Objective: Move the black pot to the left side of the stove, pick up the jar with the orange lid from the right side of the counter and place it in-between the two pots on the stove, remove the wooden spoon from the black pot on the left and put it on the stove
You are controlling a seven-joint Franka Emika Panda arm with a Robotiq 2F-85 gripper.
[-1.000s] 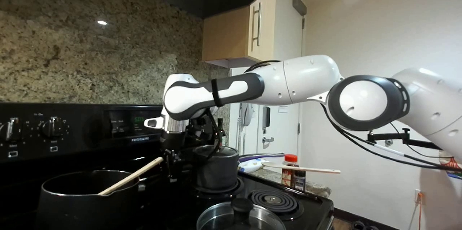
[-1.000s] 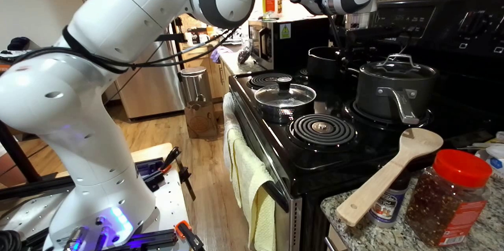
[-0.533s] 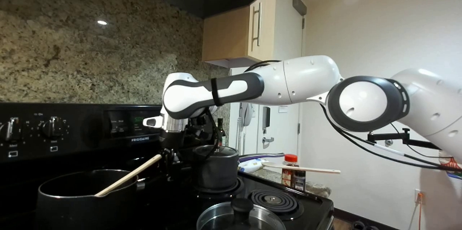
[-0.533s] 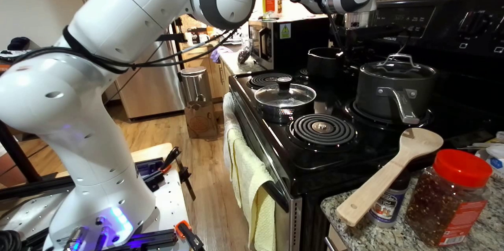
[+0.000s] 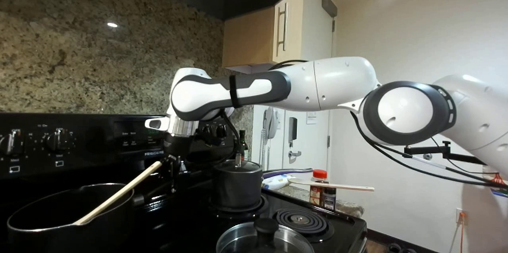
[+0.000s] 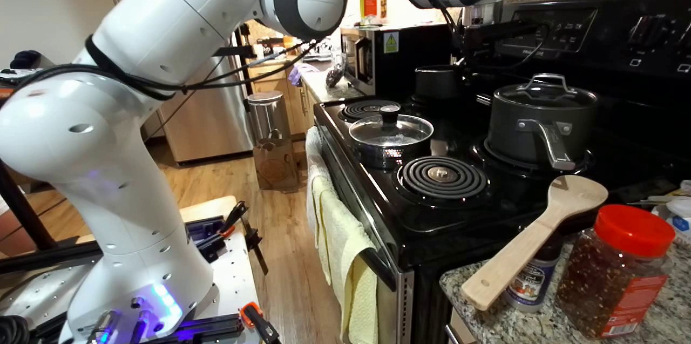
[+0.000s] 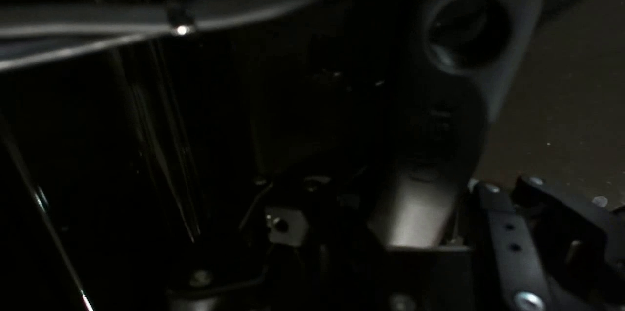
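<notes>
The black pot [image 5: 71,241] stands at the left of an exterior view, its rim sloping down to the left. Inside it a wooden spoon [image 5: 119,193] leans over the rim, its upper end right by my gripper [image 5: 173,183]. In the dark wrist view the pot's handle [image 7: 439,125], with a round hole, runs between the fingers [image 7: 512,238], which appear shut on it. Whether the pot touches the stove [image 6: 507,203] is hidden. The lidded grey pot [image 6: 542,128] sits on a rear burner. The jar with the orange lid [image 6: 610,284] stands on the counter.
A glass-lidded pan [image 6: 391,141] sits on the stove near an uncovered coil burner [image 6: 442,176]. On the counter a small spice bottle [image 6: 532,279] stands beside the jar, with another wooden spoon [image 6: 529,244] across it. The knob panel [image 5: 87,138] rises behind.
The gripper and forearm have moved left and slightly up in an exterior view. The black pot and its spoon have shifted left with them, and the pot's rim now slopes more.
</notes>
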